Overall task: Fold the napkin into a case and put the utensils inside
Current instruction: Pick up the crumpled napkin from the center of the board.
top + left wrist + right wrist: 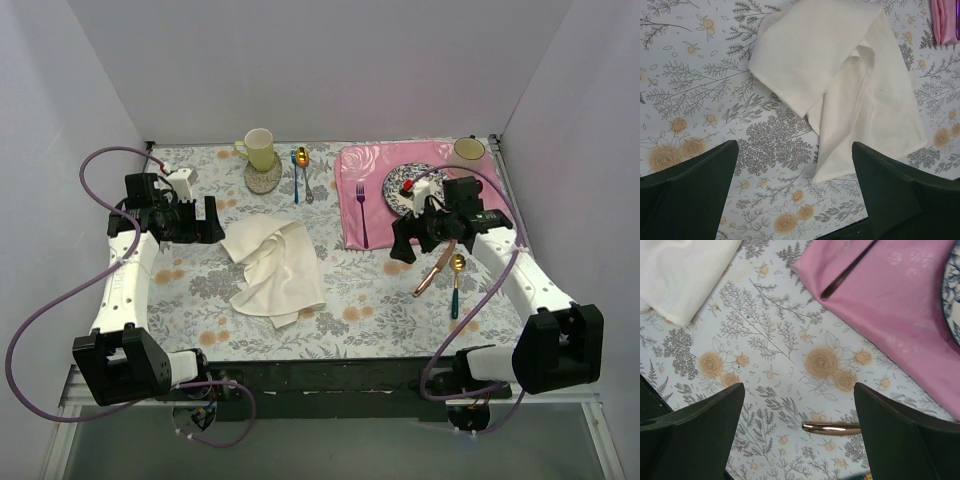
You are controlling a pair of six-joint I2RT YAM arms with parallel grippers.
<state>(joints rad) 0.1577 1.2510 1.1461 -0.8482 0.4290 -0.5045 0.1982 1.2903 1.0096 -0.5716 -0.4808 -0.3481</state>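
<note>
1. The left gripper point(212, 220) is released. Its two dark fingers point(690, 195) stand wide apart and hold nothing. In the left wrist view, only the flowered tablecloth point(700, 75) and the lower corner of the napkin point(850, 85) show between them.
2. The right gripper point(412, 245) is also spread wide and empty. In the right wrist view, one end of the knife point(832, 428) lies on the tablecloth at the bottom centre, between the fingers point(695, 435). Neither finger grips it.
3. In the top view, the left arm goes from its base at the lower left up to the middle left. Its wrist is turned toward the centre, and the gripper is just beside the left edge of the napkin point(275, 270).
4. The right arm goes from the lower right up to the middle right. Its gripper is at the lower edge of the pink placemat point(365, 190).
5. The napkin lies loosely folded and wrinkled at the centre of the top view. The knife point(432, 272) and the spoon point(456, 285) with a green handle lie near each other right of centre, below the placemat. The knife is tilted.
6. In the top view, the right wrist hides the upper end of the knife and part of the plate point(400, 185). In the right wrist view, the plate is cut off at the right edge, and only the handle of the purple fork point(845, 272) is seen. The fingers do not touch the tablecloth.
</note>
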